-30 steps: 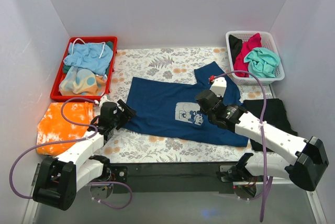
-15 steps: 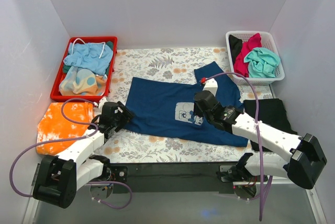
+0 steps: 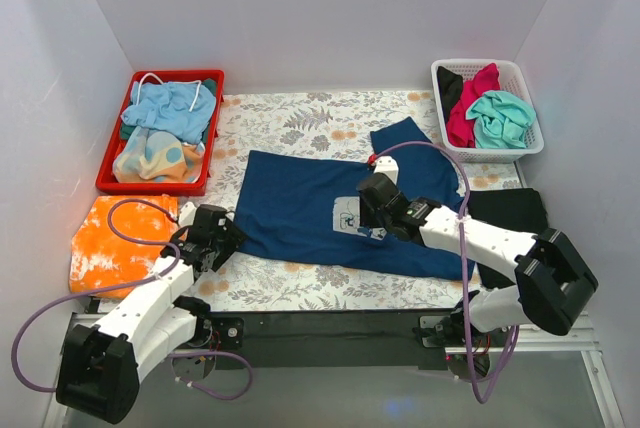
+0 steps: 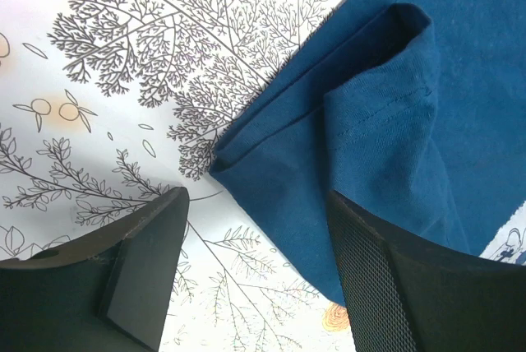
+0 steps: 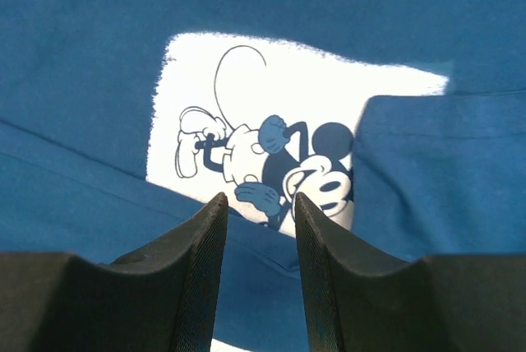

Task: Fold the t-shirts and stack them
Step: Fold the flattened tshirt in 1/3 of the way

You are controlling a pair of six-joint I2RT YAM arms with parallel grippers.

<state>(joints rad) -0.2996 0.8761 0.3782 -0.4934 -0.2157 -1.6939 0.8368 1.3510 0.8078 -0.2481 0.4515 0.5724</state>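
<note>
A navy-blue t-shirt (image 3: 300, 203) lies spread out, print up, in the middle of the table. Its pale cartoon-mouse print (image 5: 271, 138) fills the right wrist view. My right gripper (image 5: 258, 199) hovers just over that print, open a little, with nothing between its fingers. My left gripper (image 4: 255, 261) is open wide at the shirt's near-left corner (image 4: 329, 146), one finger over bare tablecloth and the other over the fabric edge. A black t-shirt (image 3: 515, 210) lies flat on the right. Magenta (image 3: 470, 108) and teal (image 3: 502, 116) t-shirts sit in the basket.
A white basket (image 3: 532, 143) stands at the back right. A red tray (image 3: 108, 168) with light blue and patterned clothes stands at the back left. A folded orange cloth (image 3: 115, 238) lies in front of it. A floral cloth (image 3: 300, 118) covers the table.
My right gripper has slid left across the navy shirt onto the print. My left gripper has drawn back toward the near edge at the shirt's corner, its jaws narrowing slightly.
</note>
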